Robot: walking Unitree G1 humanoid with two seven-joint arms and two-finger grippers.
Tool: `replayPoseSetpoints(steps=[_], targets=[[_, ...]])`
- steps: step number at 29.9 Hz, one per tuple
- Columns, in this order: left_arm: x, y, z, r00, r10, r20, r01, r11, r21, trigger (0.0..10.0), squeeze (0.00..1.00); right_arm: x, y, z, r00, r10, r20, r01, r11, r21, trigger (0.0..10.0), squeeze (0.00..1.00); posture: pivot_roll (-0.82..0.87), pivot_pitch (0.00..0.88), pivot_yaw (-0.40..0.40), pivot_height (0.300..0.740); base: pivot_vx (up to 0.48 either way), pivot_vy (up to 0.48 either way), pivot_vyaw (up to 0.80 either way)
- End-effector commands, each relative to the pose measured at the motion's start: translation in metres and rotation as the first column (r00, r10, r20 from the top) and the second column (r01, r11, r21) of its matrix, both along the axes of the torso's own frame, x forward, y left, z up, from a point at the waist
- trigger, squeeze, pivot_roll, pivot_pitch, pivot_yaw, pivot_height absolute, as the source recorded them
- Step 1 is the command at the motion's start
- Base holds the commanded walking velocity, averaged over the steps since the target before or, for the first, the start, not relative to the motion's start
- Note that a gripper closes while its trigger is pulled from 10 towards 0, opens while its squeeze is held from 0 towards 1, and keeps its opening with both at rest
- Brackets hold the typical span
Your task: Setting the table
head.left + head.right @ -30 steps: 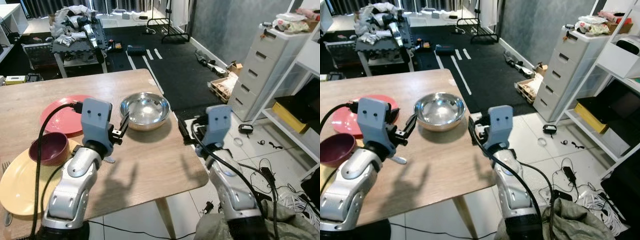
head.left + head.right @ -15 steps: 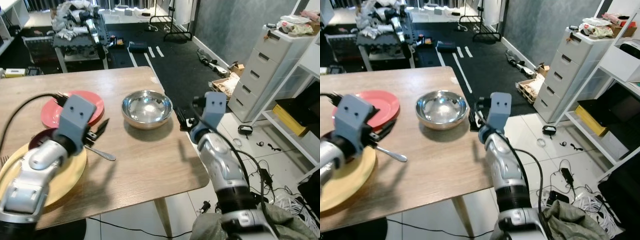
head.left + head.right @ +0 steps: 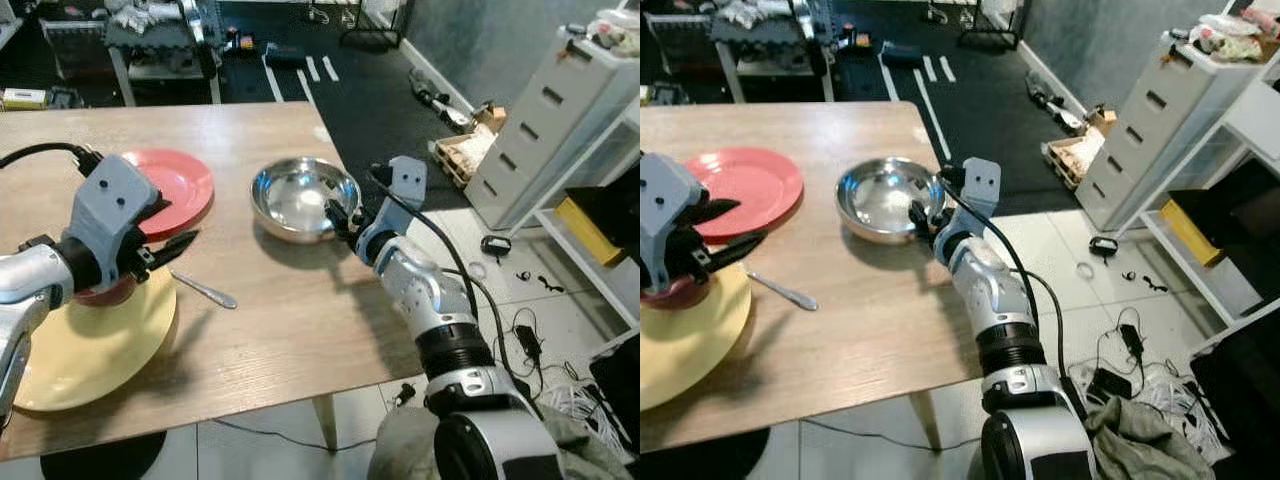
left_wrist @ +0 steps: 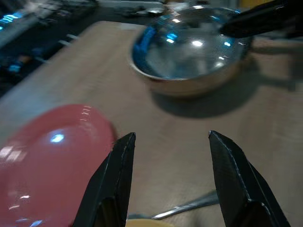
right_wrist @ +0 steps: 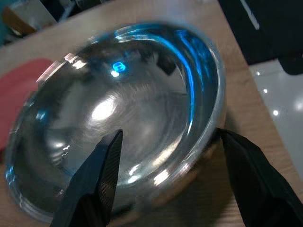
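The dark red round bowl (image 3: 100,293) is mostly hidden behind the left gripper (image 3: 160,252), only a sliver of its rim showing where it sits on the large yellow round plate (image 3: 90,345); that plate is cut off at the frame edge in the right eye view. The left gripper hovers over the plate's far edge with its 2 black fingers (image 4: 116,177) spread apart and nothing between them; a silver metal spoon (image 3: 203,290) lies just beside the plate on the light wooden table (image 3: 280,320), and a red flat plate (image 3: 178,185) rests beyond it.

The right gripper (image 3: 340,217) reaches the near rim of the shiny steel round bowl (image 3: 300,195), its fingers (image 5: 97,182) parted wide, 1 over the basin and 1 outside the rim; whether they touch the metal is unclear.

The bowl stands near the table's right edge; bare wood lies between it and the spoon. Past the edge, a grey drawer cabinet (image 3: 550,130) and loose cables (image 3: 520,340) sit on the white floor.
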State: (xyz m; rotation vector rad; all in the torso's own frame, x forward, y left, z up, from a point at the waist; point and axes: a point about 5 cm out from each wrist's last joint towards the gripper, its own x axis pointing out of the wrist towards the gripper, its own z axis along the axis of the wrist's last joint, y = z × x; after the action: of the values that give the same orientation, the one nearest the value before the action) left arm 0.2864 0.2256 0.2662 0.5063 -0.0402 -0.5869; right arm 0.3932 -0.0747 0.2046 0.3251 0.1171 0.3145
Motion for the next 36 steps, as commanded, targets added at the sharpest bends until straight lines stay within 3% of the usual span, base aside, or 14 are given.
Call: replayPoseSetpoints(steps=[1,10,11,12,13,18,24,36], targets=[[-0.002,-0.006,0.005,0.999,-0.053,-0.004,0.053,0.999,0.008,10.0,0.00,0.002,-0.002,-0.003,1.000,-0.005,-0.015,0.005,1.000,-0.022,10.0,0.00,0.18,0.170,-0.042,0.740,0.000,0.000,0.00],[0.006,-0.011,0.014,0.992,-0.123,-0.006,0.123,0.992,0.012,10.0,0.00,0.002,-0.001,-0.013,0.999,0.002,-0.053,-0.006,0.997,-0.073,9.7,0.00,0.17,0.180,-0.041,0.740,0.000,0.000,0.00],[0.007,-0.012,0.016,0.992,-0.127,-0.001,0.127,0.992,0.005,10.0,0.00,0.001,0.001,-0.016,0.998,0.013,-0.067,-0.018,0.997,-0.075,3.5,0.00,0.17,0.179,-0.041,0.740,0.000,0.000,0.00],[0.007,-0.013,0.017,0.992,-0.129,0.000,0.129,0.992,0.003,10.0,0.00,0.001,0.002,-0.017,0.997,0.016,-0.071,-0.021,0.997,-0.075,3.5,0.00,0.17,0.179,-0.041,0.740,0.000,0.000,0.00],[0.007,-0.013,0.017,0.992,-0.125,0.003,0.125,0.992,0.003,10.0,0.00,0.000,0.003,-0.019,0.996,0.031,-0.080,-0.037,0.997,-0.069,0.0,0.00,0.17,0.179,-0.041,0.740,0.000,0.000,0.00],[0.008,-0.012,0.016,0.994,-0.108,0.012,0.108,0.994,-0.003,10.0,0.00,-0.003,0.009,-0.022,0.994,0.066,-0.089,-0.068,0.997,-0.027,0.0,0.00,0.17,0.174,-0.042,0.740,0.000,0.000,0.00],[0.009,-0.011,0.013,0.997,-0.074,0.023,0.074,0.997,-0.017,10.0,0.00,-0.002,0.010,-0.009,0.997,0.079,-0.022,-0.078,0.995,0.057,0.0,0.00,0.17,0.165,-0.043,0.740,0.000,0.000,0.00],[0.013,-0.012,0.007,0.999,-0.027,0.039,0.028,0.998,-0.050,10.0,0.00,-0.003,0.001,0.008,0.996,0.032,0.083,-0.045,0.987,0.154,0.0,0.00,0.16,0.132,-0.035,0.740,0.000,0.000,0.00]])
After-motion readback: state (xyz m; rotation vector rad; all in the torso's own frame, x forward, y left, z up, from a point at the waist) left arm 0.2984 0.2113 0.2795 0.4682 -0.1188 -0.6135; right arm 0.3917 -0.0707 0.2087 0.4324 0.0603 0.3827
